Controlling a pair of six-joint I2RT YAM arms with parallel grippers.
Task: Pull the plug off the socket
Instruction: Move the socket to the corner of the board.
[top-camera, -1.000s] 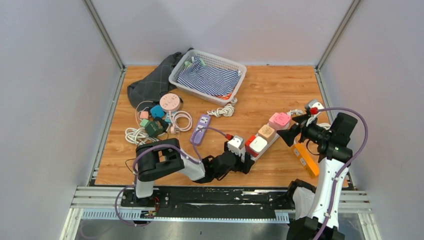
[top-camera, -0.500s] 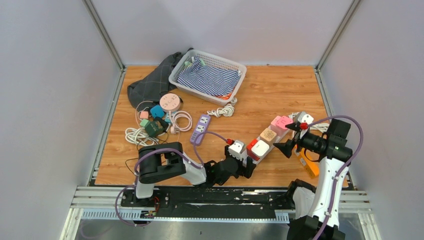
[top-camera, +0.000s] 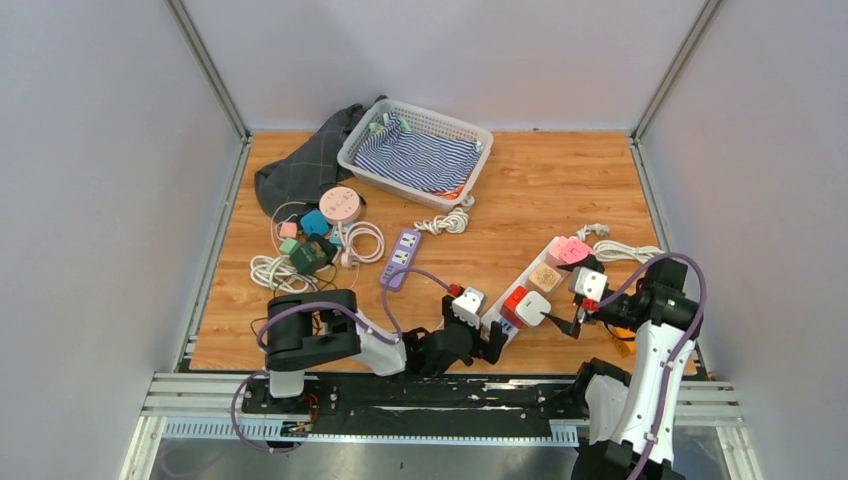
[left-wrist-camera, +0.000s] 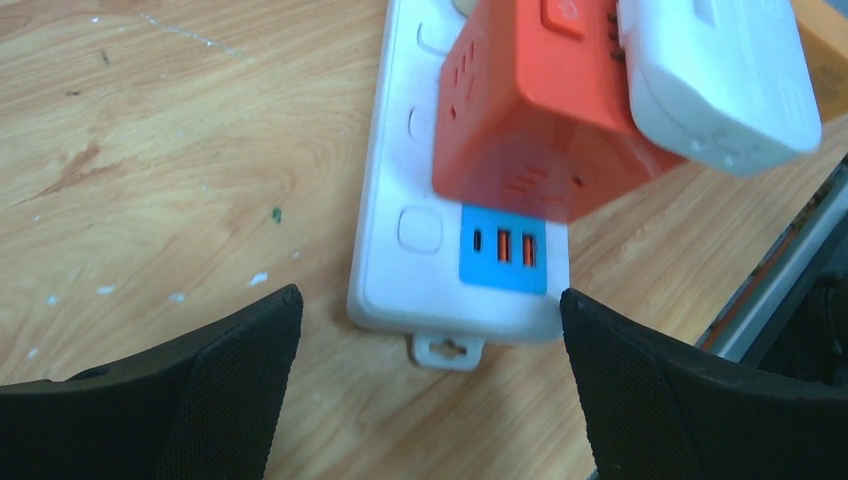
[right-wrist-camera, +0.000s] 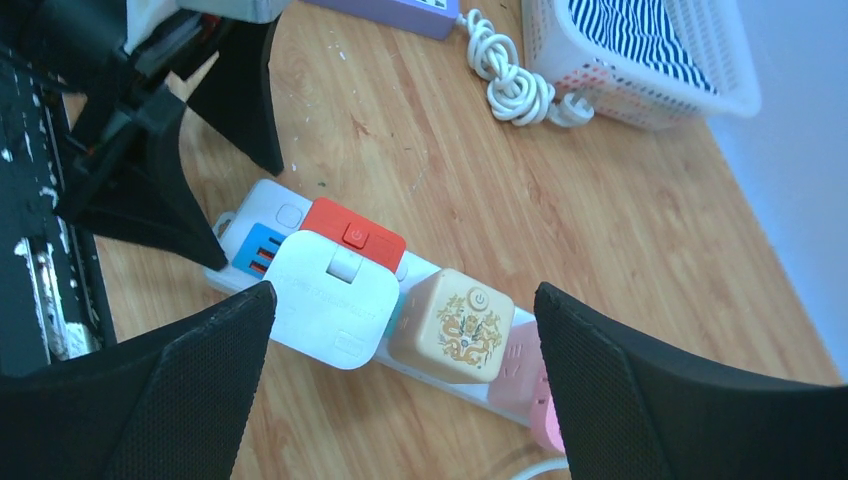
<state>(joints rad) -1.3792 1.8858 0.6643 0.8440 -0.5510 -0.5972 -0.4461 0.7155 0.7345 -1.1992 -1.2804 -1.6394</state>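
The step in hand looks like the approach: both claws are lined up on the white power strip (left-wrist-camera: 405, 130), and neither has taken hold of anything.

The left claw (left-wrist-camera: 430, 320) is released, with its fingers spread wide. The near end of the strip, with its blue USB panel (left-wrist-camera: 503, 247), sits between them. Bare table (left-wrist-camera: 150, 150) shows between the strip and the left finger, while the right finger stands just beside the strip's edge. Just ahead of this claw, a red cube adapter (left-wrist-camera: 520, 130) is seated in the strip.

The right claw (right-wrist-camera: 405, 300) is also released and hangs above the strip. A white plug (right-wrist-camera: 325, 300) lies below it towards its left finger. A beige cube (right-wrist-camera: 452, 325) lies just beside the plug, nearer the middle of the gap. The beige cube is plugged into the strip and the white plug into the red cube, so nothing is out of its socket yet.

The next move probably calls for two things. The left claw should clench on the strip's end, or press it down, so the strip does not lift. The right claw should descend, centre on one plug (the white plug seems a likely choice) and clench on its sides. A straight pull away from the red cube would then free it. The plugs sit close together, so a finger could catch the beige cube.
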